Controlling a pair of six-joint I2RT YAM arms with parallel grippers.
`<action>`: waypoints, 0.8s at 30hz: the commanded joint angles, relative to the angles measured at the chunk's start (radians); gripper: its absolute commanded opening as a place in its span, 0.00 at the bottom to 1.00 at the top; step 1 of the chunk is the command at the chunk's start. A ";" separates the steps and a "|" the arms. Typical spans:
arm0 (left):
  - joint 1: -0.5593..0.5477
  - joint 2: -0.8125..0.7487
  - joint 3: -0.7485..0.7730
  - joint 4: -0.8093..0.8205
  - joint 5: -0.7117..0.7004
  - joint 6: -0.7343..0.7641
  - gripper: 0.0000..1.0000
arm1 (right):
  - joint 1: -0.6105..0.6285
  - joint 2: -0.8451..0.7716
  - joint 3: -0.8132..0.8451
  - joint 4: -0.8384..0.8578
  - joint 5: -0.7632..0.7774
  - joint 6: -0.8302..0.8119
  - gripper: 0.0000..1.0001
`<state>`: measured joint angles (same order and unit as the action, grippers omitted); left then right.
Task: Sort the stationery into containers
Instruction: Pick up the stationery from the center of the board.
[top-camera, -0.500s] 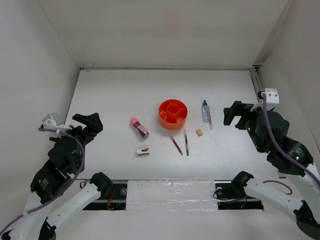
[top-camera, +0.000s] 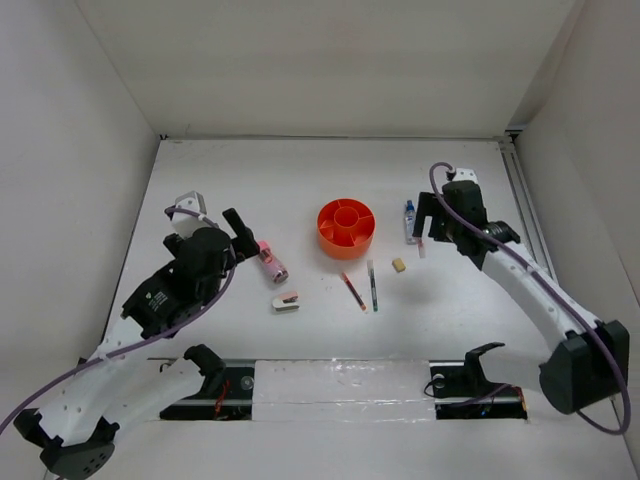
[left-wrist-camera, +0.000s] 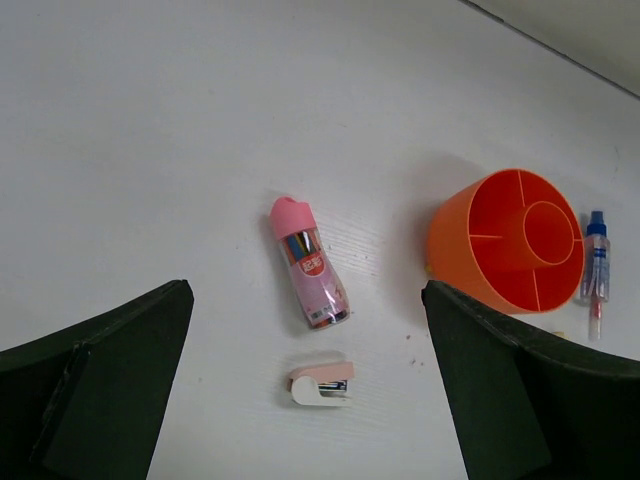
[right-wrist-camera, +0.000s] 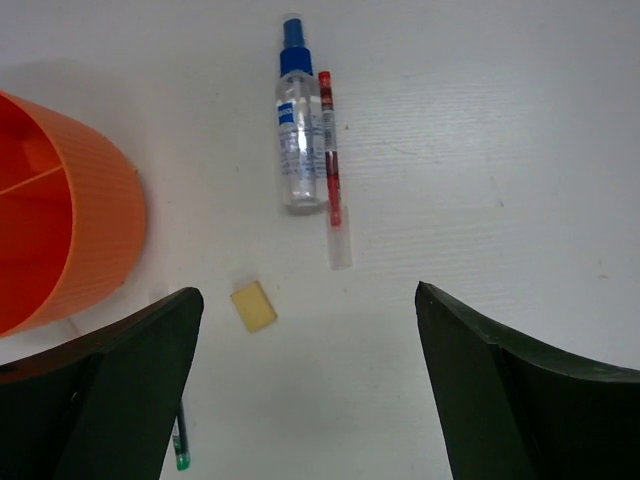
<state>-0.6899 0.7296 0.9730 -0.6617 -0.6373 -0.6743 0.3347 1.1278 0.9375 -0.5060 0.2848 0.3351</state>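
Observation:
The round orange organizer tub (top-camera: 346, 228) stands mid-table. A pink-capped clear tube (top-camera: 272, 259) and a white-and-pink stapler (top-camera: 285, 302) lie to its left. A thin red pen (top-camera: 353, 291), a thin dark pen (top-camera: 372, 285) and a tan eraser (top-camera: 399, 265) lie in front of it. A blue-capped bottle (top-camera: 410, 222) lies to its right. My left gripper (top-camera: 242, 235) is open, above and beside the tube (left-wrist-camera: 310, 263) and the stapler (left-wrist-camera: 322, 384). My right gripper (top-camera: 425, 215) is open above the bottle (right-wrist-camera: 299, 140) and the eraser (right-wrist-camera: 254, 305).
A second red-and-clear pen (right-wrist-camera: 332, 170) lies right beside the bottle. The organizer shows in both wrist views, in the left (left-wrist-camera: 505, 240) and in the right (right-wrist-camera: 70, 240). White walls close off the table at the left, back and right.
Both arms have reached forward over the table. The left gripper moved in toward the pink-capped tube, the right gripper toward the blue-capped bottle. The items have not moved.

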 joint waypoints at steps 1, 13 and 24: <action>0.000 -0.022 -0.005 0.033 0.025 0.024 0.99 | -0.025 0.111 0.079 0.148 -0.120 -0.080 0.92; 0.000 -0.067 -0.023 0.051 0.036 0.033 0.99 | -0.071 0.617 0.438 0.075 -0.118 -0.183 0.79; 0.000 -0.076 -0.023 0.051 0.036 0.033 0.99 | -0.071 0.768 0.534 0.024 -0.118 -0.197 0.72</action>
<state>-0.6899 0.6632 0.9573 -0.6327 -0.5953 -0.6544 0.2665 1.8923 1.4395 -0.4725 0.1715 0.1516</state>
